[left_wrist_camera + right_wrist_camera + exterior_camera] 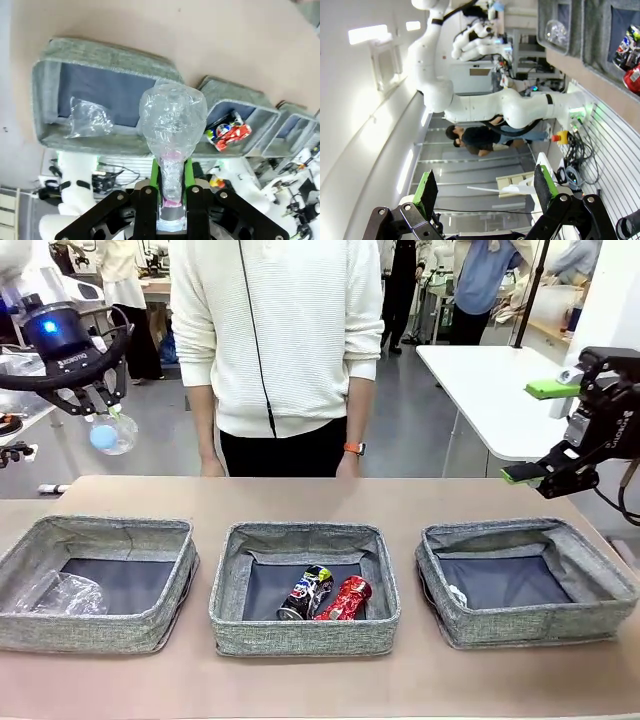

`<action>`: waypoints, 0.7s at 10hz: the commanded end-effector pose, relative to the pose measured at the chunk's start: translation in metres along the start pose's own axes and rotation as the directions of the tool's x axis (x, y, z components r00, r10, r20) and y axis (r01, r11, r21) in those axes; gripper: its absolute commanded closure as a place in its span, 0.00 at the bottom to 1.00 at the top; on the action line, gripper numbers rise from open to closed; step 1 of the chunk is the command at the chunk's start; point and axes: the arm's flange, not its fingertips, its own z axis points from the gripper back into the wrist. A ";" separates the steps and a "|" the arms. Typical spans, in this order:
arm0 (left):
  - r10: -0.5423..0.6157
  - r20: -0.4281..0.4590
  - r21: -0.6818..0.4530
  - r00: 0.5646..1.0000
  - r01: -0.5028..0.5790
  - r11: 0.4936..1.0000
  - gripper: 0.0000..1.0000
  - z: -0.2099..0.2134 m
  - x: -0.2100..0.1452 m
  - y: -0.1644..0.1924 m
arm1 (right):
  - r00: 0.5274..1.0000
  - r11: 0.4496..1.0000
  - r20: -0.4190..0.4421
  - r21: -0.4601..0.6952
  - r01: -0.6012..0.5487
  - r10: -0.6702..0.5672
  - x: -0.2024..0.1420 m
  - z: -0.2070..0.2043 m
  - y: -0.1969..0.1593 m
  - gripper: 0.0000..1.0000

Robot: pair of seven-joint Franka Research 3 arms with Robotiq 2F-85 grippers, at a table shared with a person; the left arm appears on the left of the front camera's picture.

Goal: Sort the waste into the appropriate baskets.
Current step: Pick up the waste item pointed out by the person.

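My left gripper (pixel 100 408) hangs high above the table's far left corner, shut on a clear plastic bottle (pixel 108 434) whose blue cap faces the camera. In the left wrist view the bottle (pixel 172 120) stands up between the green pads (pixel 154 175), over the left basket (pixel 47 75). Three grey baskets sit in a row: left (pixel 95 628), middle (pixel 300 635), right (pixel 520 625). A crumpled clear plastic bag (pixel 60 593) lies in the left one. The dark printed can (pixel 305 592) and red can (pixel 346 598) lie in the middle one. A white paper wad (pixel 457 595) is in the right one. My right gripper (pixel 538 430) is open and empty, raised at the right.
A person in a white sweater (pixel 275 330) stands at the far edge, both hands (pixel 350 462) down by the table. A white table (pixel 490 390) stands behind on the right. Bare tabletop (pixel 300 502) runs between the baskets and the person.
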 end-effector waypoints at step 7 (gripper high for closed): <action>-0.362 0.232 0.098 0.903 0.349 0.932 0.81 0.045 -0.129 -0.125 | 1.000 1.000 0.006 0.009 -0.005 0.005 0.001 -0.001 0.004 0.00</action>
